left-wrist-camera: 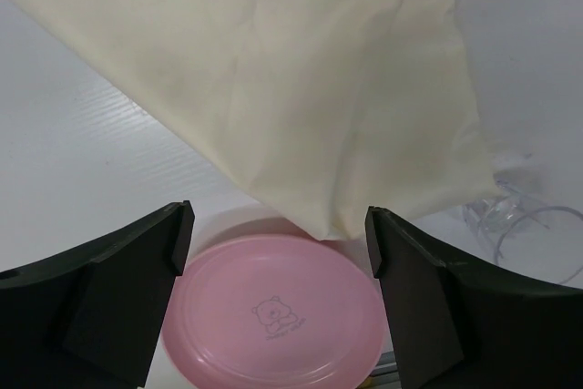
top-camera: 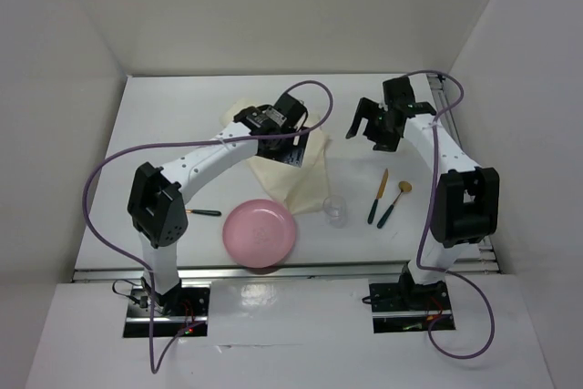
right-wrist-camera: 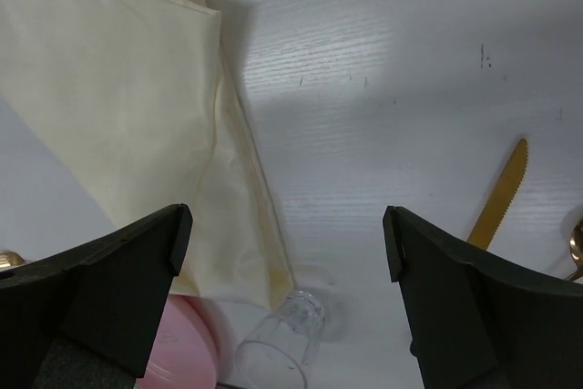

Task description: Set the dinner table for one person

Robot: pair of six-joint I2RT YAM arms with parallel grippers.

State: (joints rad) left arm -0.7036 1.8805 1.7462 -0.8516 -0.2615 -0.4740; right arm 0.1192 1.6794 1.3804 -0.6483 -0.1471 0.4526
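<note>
Dinner table is the white worktop lying under both arms, rails at its edges. The left pincer hangs with its jaws wide apart and nothing between them, above the near corner of the cream cloth mat, which lies skewed and creased mid-worktop, its corner reaching the far rim of the pink plate. The right pincer is equally wide and empty, poised over bare worktop at the far right, beside the cloth's right edge.

Risks, as I judge them: the clear cup stands just right of that cloth corner, so tugging the mat could tip or sweep it. A pinch catching only one layer would leave the cloth folded. Dragging it could also shove the plate toward the near edge. A low right-arm sweep could scatter the gold knife and spoon, lying close together.

Writing: the plate's centre carries a small bear drawing with lettering beneath, too small to read.
</note>
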